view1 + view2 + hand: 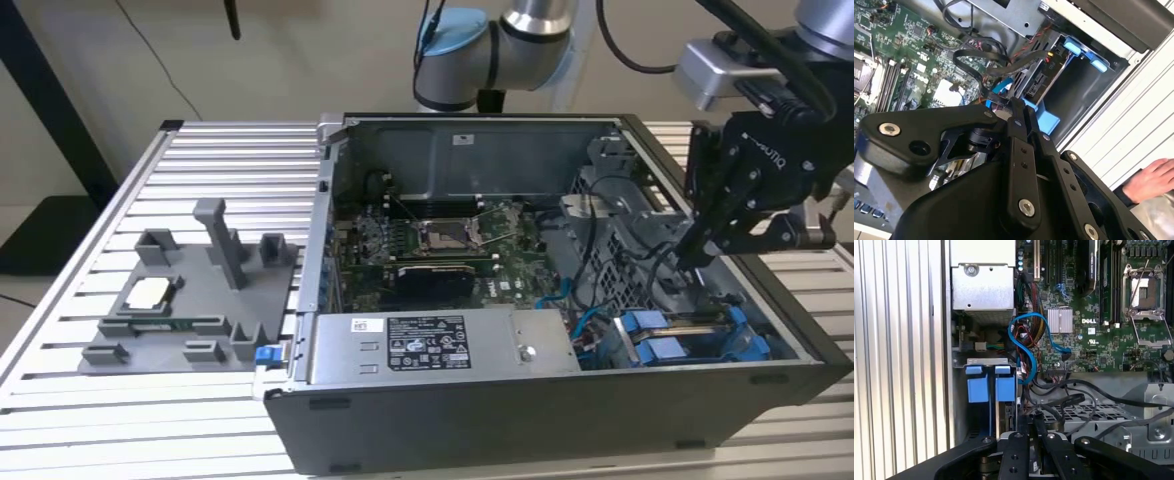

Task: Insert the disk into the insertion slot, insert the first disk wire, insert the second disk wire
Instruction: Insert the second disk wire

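Your gripper (1016, 107) is hanging over the insertion slot (694, 335) with fingers pressed together, gripping something thin. Blue carrier tabs (989, 385) are sitting in that bay at the case's (561, 410) corner, cables (1026, 340) beside them.

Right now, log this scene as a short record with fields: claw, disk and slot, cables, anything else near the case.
claw: black claw lowered inside the open computer case, at the exterior view's right, over the wires
claw state: fingers close together, tips among black cables
insertion slot: drive bay with blue carrier tabs at the case's near corner in the exterior view
blue cable: loops beside the power supply
motherboard: exposed, socket open
person: a hand rests outside the case
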{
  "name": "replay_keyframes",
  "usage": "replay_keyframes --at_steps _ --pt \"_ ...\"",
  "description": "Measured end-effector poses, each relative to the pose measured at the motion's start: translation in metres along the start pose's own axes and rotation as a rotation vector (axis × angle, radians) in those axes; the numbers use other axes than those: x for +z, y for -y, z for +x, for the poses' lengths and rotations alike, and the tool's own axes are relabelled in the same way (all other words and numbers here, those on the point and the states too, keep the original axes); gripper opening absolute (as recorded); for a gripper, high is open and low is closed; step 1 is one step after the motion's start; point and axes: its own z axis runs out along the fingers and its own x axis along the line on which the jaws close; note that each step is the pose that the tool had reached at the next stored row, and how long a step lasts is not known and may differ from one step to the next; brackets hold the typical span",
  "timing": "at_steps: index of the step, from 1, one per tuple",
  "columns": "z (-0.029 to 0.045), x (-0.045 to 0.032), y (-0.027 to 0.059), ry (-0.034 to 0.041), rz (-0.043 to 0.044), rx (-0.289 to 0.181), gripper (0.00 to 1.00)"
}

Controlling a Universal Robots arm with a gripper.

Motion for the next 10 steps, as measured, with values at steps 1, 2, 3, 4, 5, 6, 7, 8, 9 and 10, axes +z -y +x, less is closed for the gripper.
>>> replay_keyframes --at_steps 1,2,3,4,5,6,7,8,9,10 --pt "0.0 0.0006 0.0 -0.0002 0.0 0.0 0.16" --pt "0.0001 0.0012 0.0 -0.0001 0.0 0.0 0.16" --pt "0.0001 0.0018 0.0 -0.0001 0.0 0.0 0.16" --pt "0.0001 0.0024 0.0001 -0.0002 0.0 0.0 0.16" --pt "0.0002 0.0029 0.0 -0.0004 0.0 0.0 0.16" --pt "0.0002 0.0035 0.0001 -0.0005 0.0 0.0 0.16" --pt "0.0002 0.0041 0.0001 -0.0007 0.0 0.0 0.16" --pt "0.0003 0.0047 0.0001 -0.0007 0.0 0.0 0.16" --pt "0.0003 0.0052 0.0001 -0.0008 0.0 0.0 0.16" --pt "0.0003 0.0057 0.0001 -0.0009 0.0 0.0 0.16"
